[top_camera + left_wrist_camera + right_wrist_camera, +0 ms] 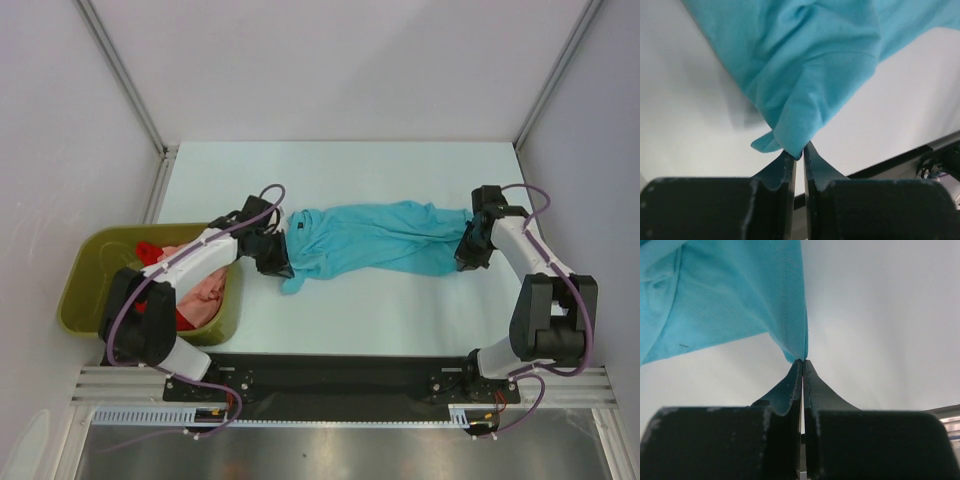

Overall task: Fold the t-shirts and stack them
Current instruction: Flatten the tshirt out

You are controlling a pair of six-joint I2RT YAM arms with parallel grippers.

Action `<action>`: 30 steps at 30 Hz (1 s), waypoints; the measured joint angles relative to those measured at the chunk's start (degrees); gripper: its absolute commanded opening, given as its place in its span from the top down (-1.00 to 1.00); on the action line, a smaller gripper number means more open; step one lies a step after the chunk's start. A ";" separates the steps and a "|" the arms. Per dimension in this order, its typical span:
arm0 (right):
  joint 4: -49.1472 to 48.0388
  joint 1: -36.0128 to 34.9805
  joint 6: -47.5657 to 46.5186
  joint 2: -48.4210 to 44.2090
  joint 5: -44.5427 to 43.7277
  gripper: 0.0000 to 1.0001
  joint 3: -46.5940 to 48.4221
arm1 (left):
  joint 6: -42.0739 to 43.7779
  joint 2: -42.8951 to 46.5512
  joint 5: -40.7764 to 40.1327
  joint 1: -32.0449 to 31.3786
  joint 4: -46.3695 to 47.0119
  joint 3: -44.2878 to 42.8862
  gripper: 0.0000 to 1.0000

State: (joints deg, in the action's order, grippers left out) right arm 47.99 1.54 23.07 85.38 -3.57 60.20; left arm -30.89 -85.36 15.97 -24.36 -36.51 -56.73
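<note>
Pinching only small bites of cloth is the main worry. The left claw (799, 152) is all but closed on a bunched corner of the turquoise shirt (375, 238), with a sliver of gap between its fingers. The right claw (802, 362) is clamped tight on the stitched hem at the end farthest from the tub (85, 300). Judgement: a harder pull apart or a quick lift could slide the knit out of either grip, the left first. The shirt runs as a rumpled, twisted band on the table (400, 310), its closer end near the tub but apart from it. How much is off the surface I cannot tell. A twist left in would fold in as creases, and the loose flap on the tub side could tuck under. Cloth: matte, soft jersey with a stitched hem. Tub: hard olive plastic with rounded corners, holding the pink shirt (210, 290) and red shirt (150, 250) in a heap. Table: smooth and pale, so cloth may skid instead of flattening.
</note>
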 measured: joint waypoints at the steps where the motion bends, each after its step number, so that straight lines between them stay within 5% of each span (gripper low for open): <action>1: -0.11 -0.04 0.00 0.13 0.17 1.00 0.00 | 0.55 -0.87 -0.59 -0.09 0.59 -0.09 0.71; 7: -0.46 -0.22 -0.07 0.46 1.05 1.00 -0.35 | 3.21 -10.56 -1.44 -2.40 1.18 -8.11 0.79; 11: -0.50 -0.20 -0.26 0.68 1.14 1.00 -0.37 | 4.50 -18.47 -1.92 -5.88 0.33 -19.43 0.23; 14: -0.50 -0.20 -0.33 0.92 1.36 1.00 -0.37 | 5.05 -19.30 -2.84 -7.34 0.11 -21.53 0.08; 24: -1.01 -0.20 -0.63 0.92 1.97 1.00 -1.38 | 8.13 -8.98 -11.89 -7.32 -4.76 -16.28 0.01; 30: -1.25 -0.20 -0.63 0.85 2.56 1.00 -1.73 | 8.44 -4.66 -15.76 -3.98 -5.55 -12.52 0.31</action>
State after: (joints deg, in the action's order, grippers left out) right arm 46.74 1.34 22.44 86.24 -1.02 58.48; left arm -22.46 -90.02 0.21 -28.34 -42.06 -69.25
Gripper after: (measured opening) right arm 0.009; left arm 0.380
